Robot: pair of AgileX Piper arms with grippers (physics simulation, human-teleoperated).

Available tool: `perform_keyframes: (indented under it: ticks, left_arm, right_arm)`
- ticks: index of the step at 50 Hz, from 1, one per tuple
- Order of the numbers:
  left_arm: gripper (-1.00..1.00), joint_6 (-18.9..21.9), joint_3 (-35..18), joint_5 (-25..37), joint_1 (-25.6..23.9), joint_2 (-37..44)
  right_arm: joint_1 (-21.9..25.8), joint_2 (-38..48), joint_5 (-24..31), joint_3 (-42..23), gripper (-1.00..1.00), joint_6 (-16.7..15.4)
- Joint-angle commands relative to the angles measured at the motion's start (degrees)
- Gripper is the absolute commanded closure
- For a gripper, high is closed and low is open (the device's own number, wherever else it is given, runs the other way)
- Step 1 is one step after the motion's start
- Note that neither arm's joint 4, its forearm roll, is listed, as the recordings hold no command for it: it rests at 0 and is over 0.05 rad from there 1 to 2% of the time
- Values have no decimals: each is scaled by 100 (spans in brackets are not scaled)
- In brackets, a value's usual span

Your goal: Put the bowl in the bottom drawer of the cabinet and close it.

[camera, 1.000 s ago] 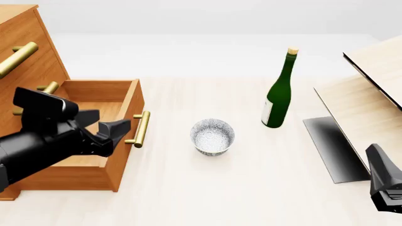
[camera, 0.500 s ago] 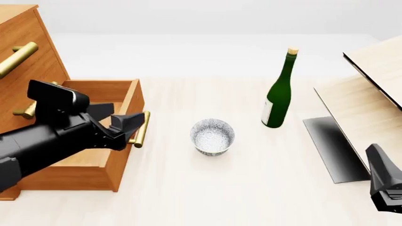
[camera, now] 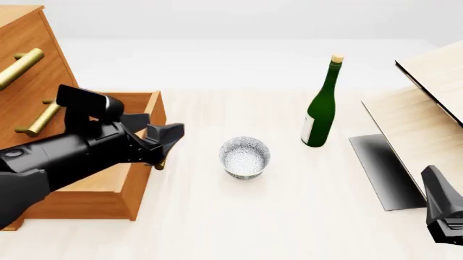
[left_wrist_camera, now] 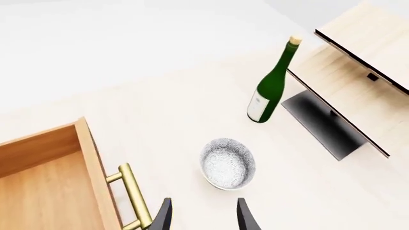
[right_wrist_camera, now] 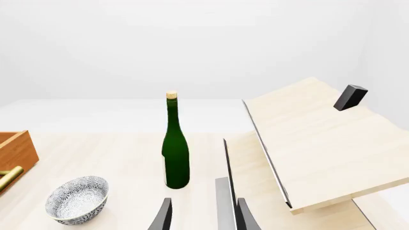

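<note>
The speckled white bowl [camera: 244, 156] stands upright on the table, right of the open bottom drawer [camera: 108, 187] of the orange-brown cabinet [camera: 29, 70]. My left gripper [camera: 164, 136] hovers open over the drawer's front edge and brass handle, a short way left of the bowl, holding nothing. In the left wrist view the bowl [left_wrist_camera: 227, 163] lies just ahead of the spread fingertips [left_wrist_camera: 162, 219], with the drawer [left_wrist_camera: 45, 187] beside them. My right gripper [right_wrist_camera: 203, 218] is open and empty at the table's near right, far from the bowl [right_wrist_camera: 76, 198].
A green wine bottle [camera: 320, 107] stands upright behind and right of the bowl. Pale wood slanted panels [camera: 426, 97] and a dark flat plate [camera: 383, 170] fill the right side. The two upper drawer fronts carry brass handles [camera: 19, 67].
My left arm has swung right and slightly up, from over the drawer's inside to its front edge, closer to the bowl. The bowl, bottle and right arm have not moved.
</note>
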Motion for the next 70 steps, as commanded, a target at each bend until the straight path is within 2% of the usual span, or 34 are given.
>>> perform_keyframes:
  ticks: [1, 5, 6, 15, 45, 70]
  left_arm:
    - [-100, -178, -208, -82, -48, 305]
    - [-100, -171, -280, -83, -18, 382]
    - [-100, -60, -280, -106, 16, 348]
    - [-100, -101, -442, -154, 38, 530]
    - [-100, -353, -851, -508, -180, 1368]
    - [-100, -503, -1113, -714, -177, 1892]
  right_arm:
    - [2, 0, 3, -2, -100, -2]
    - [1, 0, 3, -2, -100, 0]
    - [2, -1, 3, -2, -100, -2]
    - [2, -1, 3, -2, -100, -1]
    - [1, 0, 3, -2, -100, -2]
    - [1, 0, 3, -2, -100, -2]
